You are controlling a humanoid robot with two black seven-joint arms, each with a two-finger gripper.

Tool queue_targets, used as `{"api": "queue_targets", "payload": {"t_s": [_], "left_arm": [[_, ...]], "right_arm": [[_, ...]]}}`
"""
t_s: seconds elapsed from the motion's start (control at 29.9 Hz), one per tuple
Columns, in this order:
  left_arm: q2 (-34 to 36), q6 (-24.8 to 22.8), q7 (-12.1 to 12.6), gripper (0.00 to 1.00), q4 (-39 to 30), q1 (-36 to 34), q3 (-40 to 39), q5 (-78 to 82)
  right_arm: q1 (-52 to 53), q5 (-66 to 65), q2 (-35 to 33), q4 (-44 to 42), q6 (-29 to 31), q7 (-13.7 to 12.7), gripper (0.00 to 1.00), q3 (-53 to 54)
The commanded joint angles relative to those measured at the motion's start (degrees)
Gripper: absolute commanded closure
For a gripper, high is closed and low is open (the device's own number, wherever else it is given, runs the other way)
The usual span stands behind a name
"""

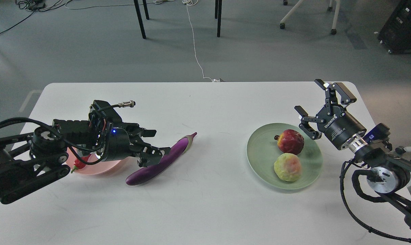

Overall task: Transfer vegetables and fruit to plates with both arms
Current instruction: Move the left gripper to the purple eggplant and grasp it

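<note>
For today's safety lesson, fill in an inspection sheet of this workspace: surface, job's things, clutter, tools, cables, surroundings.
Surface: white table, bare in the middle.
Job's things: pomegranate and yellow-green fruit on green plate; chili on pink plate; eggplant off the plates.
Clutter: nothing seen.
Tools: left tool at the eggplant, grip unclear; right tool open, empty.
Cables: black loops on both arms; white cord on floor.
Surroundings: grey floor, chair legs.

- purple eggplant (164, 160): lying diagonal on table, beside pink plate (100, 168)
- red chili (79, 163): on pink plate, partly hidden
- pomegranate (290, 141) and yellow-green fruit (287, 167): one behind the other on green plate (260, 149)
</note>
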Motion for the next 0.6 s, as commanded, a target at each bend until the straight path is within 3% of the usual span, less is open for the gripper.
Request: {"api": "queue_targets", "payload": {"t_s": [0.0,0.2,0.37,0.47,0.57], "left_arm": [[-2.65,0.06,0.02,0.2,1.8,0.13,2.04,0.92],[-4.42,0.06,0.11,0.25,5.31,1.19,2.04,2.23],[-6.09,0.15,-0.15,0.4,8.57,2.33,2.04,4.69],[-6.17,0.15,-0.15,0.44,8.57,3.3,1.96,4.7],[-6.26,0.15,-0.07,0.62,8.57,3.65,1.96,4.7]], "right_arm": [[0.0,0.0,-0.03,-0.12,-0.05,0.0,0.02,0.0],[0.0,0.0,-0.03,-0.12,-0.05,0.0,0.02,0.0],[0.0,0.0,-0.46,-0.03,-0.05,0.0,0.02,0.09],[-0.08,0.0,-0.46,-0.12,-0.05,0.0,0.02,0.09],[-0.08,0.0,-0.46,-0.12,-0.05,0.0,0.02,0.09]]}}
